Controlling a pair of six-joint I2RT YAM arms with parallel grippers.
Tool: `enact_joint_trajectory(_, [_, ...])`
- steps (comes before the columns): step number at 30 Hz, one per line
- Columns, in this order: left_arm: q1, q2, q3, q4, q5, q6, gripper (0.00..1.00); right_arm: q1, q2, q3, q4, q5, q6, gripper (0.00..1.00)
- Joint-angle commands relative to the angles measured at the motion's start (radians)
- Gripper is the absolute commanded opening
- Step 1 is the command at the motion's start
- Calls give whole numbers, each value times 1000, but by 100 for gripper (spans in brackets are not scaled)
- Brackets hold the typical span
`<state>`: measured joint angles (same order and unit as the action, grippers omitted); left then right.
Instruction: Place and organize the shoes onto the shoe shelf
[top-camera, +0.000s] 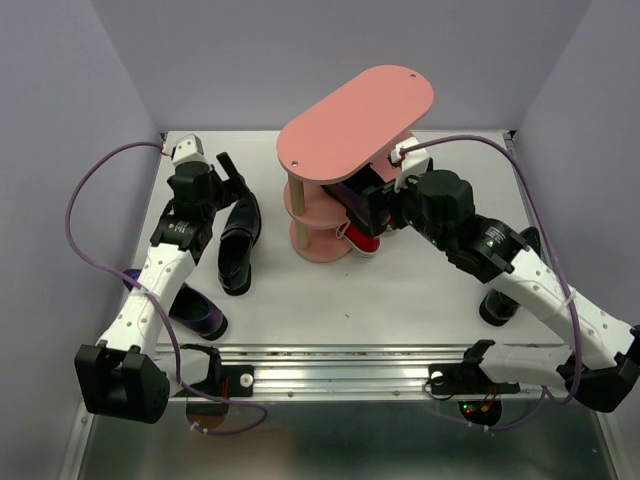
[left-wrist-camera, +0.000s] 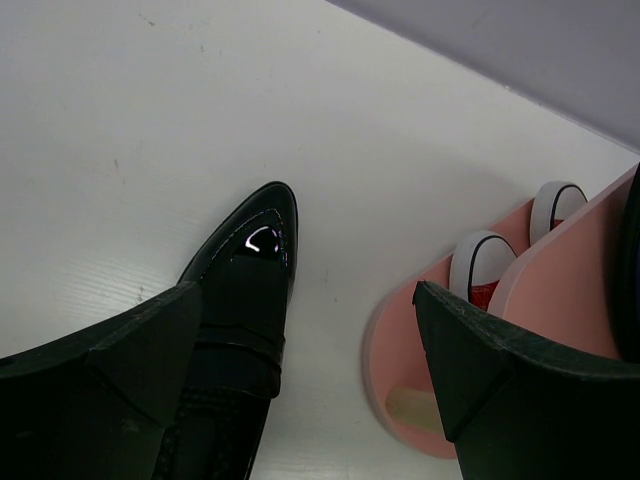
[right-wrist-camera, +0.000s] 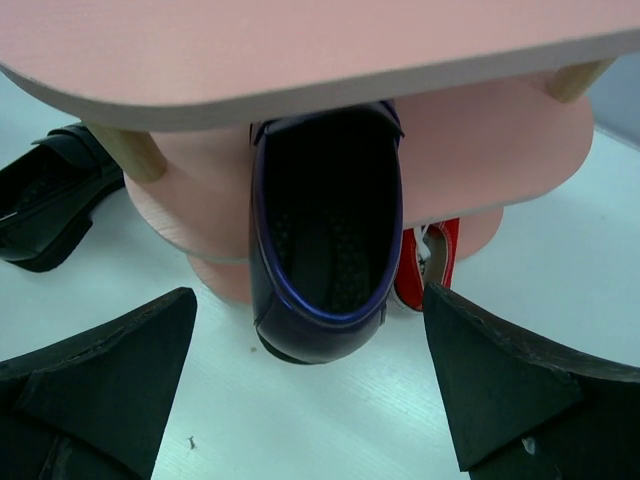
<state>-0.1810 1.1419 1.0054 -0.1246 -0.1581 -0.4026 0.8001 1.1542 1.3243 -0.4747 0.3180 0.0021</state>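
Note:
The pink shoe shelf (top-camera: 355, 110) stands mid-table. A dark purple shoe (right-wrist-camera: 325, 230) lies on its middle board (right-wrist-camera: 480, 150), heel sticking out toward me. My right gripper (right-wrist-camera: 310, 370) is open just behind that heel, not touching; it shows in the top view (top-camera: 378, 205). Red sneakers (right-wrist-camera: 425, 265) sit on the bottom board (left-wrist-camera: 395, 350), white toe caps (left-wrist-camera: 480, 265) showing. My left gripper (left-wrist-camera: 305, 350) (top-camera: 232, 180) is open and empty above a black loafer (left-wrist-camera: 245, 290), left of the shelf. The loafer (top-camera: 240, 245) lies on the table.
The second purple shoe (top-camera: 200, 312) lies beside the left arm near the front edge. The second black loafer (top-camera: 503, 300) lies at the right, partly hidden under the right arm. Grey walls close the table at the back and sides. A wooden post (right-wrist-camera: 125, 150) stands left of the purple shoe.

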Motion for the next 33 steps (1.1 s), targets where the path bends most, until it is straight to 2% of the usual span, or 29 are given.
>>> enact_joint_trajectory(1, [2, -25, -4, 37, 5, 8, 99, 8, -48, -54, 5, -8, 81, 100])
enact_joint_trajectory(14, [2, -21, -11, 45, 15, 7, 99, 8, -37, -155, 65, 9, 99, 100])
enact_joint_trajectory(30, [2, -36, -25, 40, 3, 15, 99, -55, 79, -123, 163, -109, 93, 100])
enact_joint_trajectory(33, [3, -41, -28, 37, -8, 19, 99, -55, 82, -126, 176, -129, 96, 92])
